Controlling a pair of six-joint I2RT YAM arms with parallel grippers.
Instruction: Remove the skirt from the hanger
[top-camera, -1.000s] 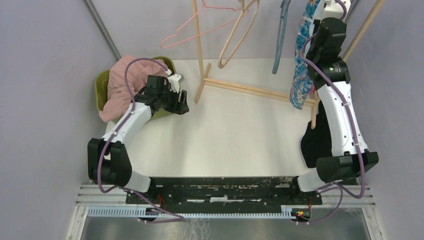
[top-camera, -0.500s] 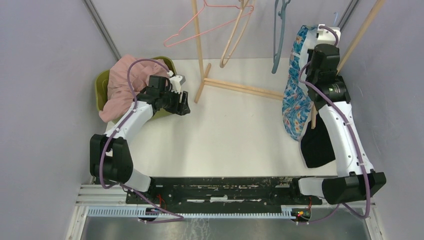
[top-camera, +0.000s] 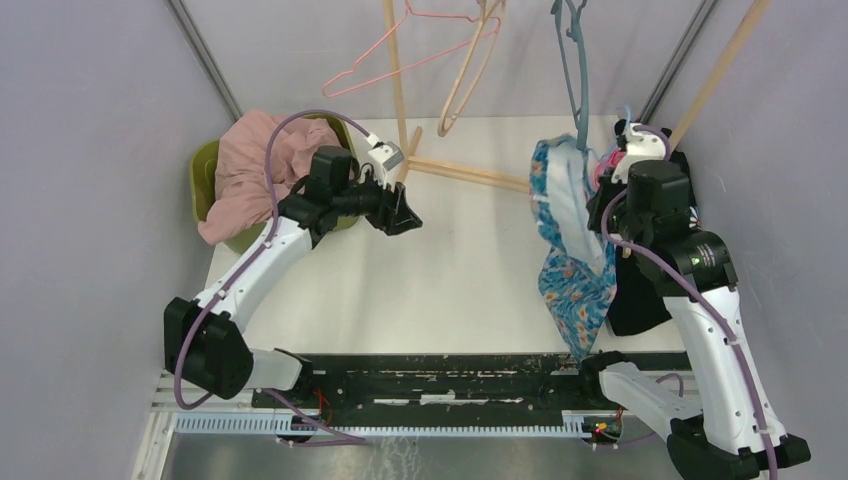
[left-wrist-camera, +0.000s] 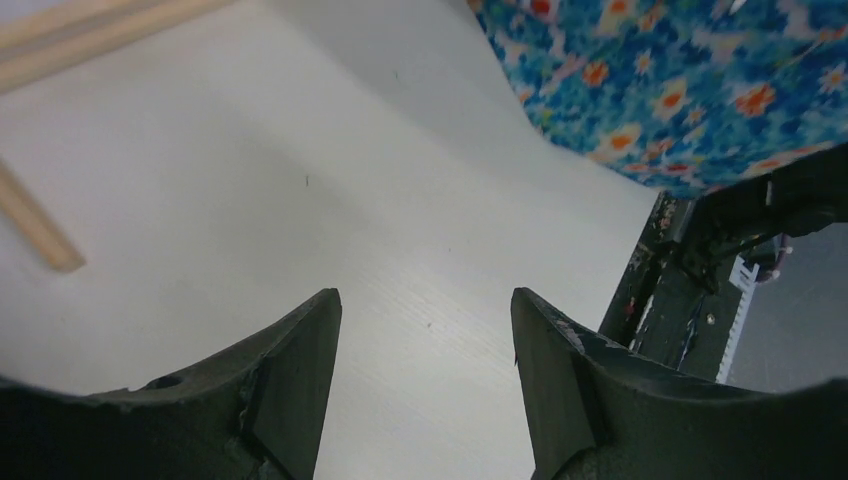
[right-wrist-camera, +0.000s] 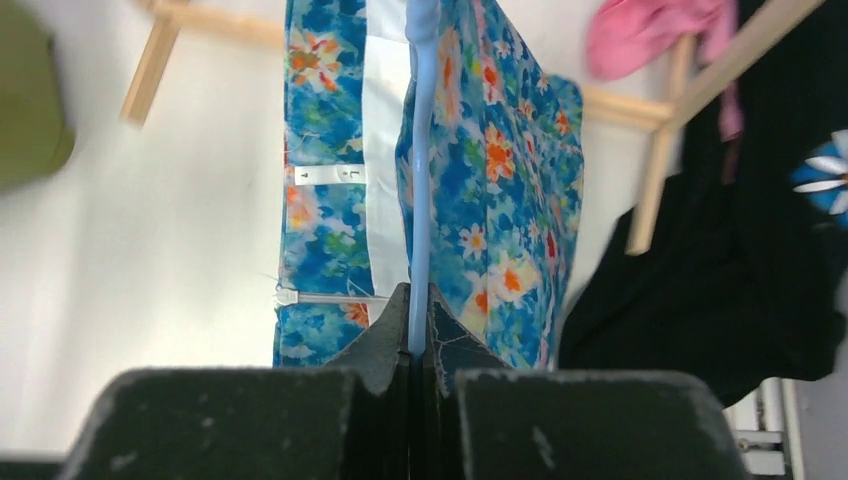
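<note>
The skirt is blue with orange and white flowers, and it hangs from a pale blue hanger over the right half of the table. In the right wrist view my right gripper is shut on the hanger's bar, with the skirt draped on both sides of it. My left gripper hovers near the table's middle, pointing towards the skirt. Its jaws stand open with only bare table between them. The skirt's edge shows at the top right of the left wrist view.
A green basket holding pink cloth sits at the back left. A wooden rack stands at the back, with a pink hanger and a beige hanger on it. A black garment lies on the table beneath my right arm.
My right arm has carried the hanger and skirt off the rack, nearer and leftwards over the table. My left arm has swung right, from the basket towards the middle.
</note>
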